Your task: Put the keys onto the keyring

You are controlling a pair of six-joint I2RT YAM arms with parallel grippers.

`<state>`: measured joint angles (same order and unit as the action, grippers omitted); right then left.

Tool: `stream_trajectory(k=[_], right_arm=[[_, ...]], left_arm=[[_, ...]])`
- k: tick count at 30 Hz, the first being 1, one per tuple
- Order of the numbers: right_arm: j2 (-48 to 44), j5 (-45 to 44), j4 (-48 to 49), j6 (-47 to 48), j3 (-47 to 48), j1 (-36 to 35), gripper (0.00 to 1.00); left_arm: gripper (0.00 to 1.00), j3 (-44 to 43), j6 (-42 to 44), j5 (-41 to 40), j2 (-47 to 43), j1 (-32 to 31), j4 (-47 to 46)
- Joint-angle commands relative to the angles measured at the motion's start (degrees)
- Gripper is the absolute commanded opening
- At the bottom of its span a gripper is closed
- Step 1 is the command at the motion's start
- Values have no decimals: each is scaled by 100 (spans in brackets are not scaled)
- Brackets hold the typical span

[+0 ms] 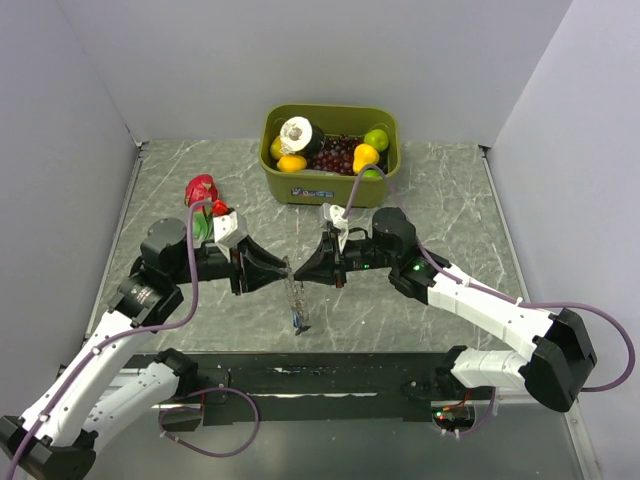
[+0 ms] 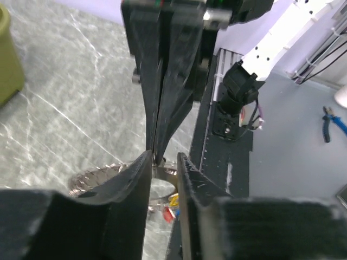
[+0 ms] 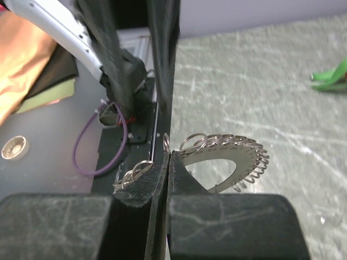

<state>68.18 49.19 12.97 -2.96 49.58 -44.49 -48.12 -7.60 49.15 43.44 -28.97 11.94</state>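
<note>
Right hand (image 3: pixel 169 156) pinches keyring (image 3: pixel 241 147) between parted left hand (image 2: pixel 162 158) fingers.

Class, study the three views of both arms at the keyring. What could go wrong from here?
1. Only the right fingers pinch the keyring, at its thin rim; it may slip or twist out.
2. The open left fingers sit right against them; closing could clash the fingertips.
3. The keys dangling below may swing and snag.

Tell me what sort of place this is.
Most likely a robotics lab test cell: a left arm and right arm bolted to a marble-patterned table, plain partition walls boxing it in, and a green bin of fruit-like props.
</note>
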Motion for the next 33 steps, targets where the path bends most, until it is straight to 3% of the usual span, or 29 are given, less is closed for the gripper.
stream_trajectory(k=[1,4,13,19,33], right_arm=[[-200,-102,-180,252,341,28,0],[-191,-102,-338,428,385,37,0],[-174,-103,-734,683,508,37,0],[-191,-24,-1033,867,588,90,0],[-323,108,-1271,1087,614,125,0]], left_arm=[[41,-417,293,69,121,-21,193],[47,-567,434,86,261,-21,422],[53,-1252,1164,218,1069,-82,1495],[57,-1604,1454,-247,1562,-469,2048],[47,-1806,1630,-818,2063,-917,2312]])
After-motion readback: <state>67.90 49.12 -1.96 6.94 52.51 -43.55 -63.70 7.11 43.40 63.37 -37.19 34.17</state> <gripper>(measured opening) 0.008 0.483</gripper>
